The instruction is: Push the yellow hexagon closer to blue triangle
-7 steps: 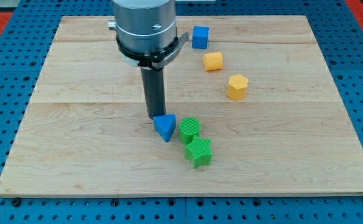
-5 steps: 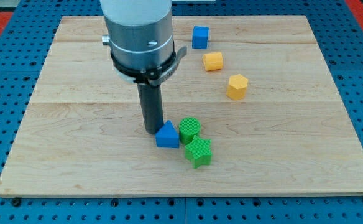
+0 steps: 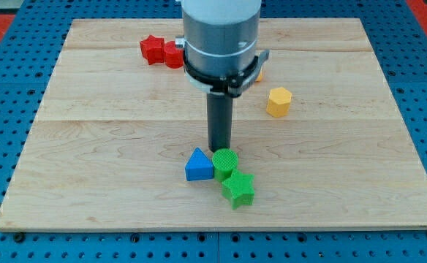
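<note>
The yellow hexagon [image 3: 278,101] sits at the view's right of centre on the wooden board. The blue triangle [image 3: 198,165] lies lower, near the board's middle bottom, touching a green cylinder [image 3: 225,164] on its right. My tip [image 3: 219,150] stands just above the green cylinder and up-right of the blue triangle, well to the lower left of the yellow hexagon. The arm's body hides part of the board's top middle.
A green star [image 3: 238,189] lies just below the green cylinder. A red star [image 3: 152,49] and a second red block [image 3: 173,55] sit at the top left of centre. A sliver of an orange block [image 3: 259,73] shows beside the arm.
My tip has moved right, from the blue triangle's left side to above the green cylinder. The green cylinder and star have shifted slightly down. The arm now hides the blue cube and uncovers the red blocks.
</note>
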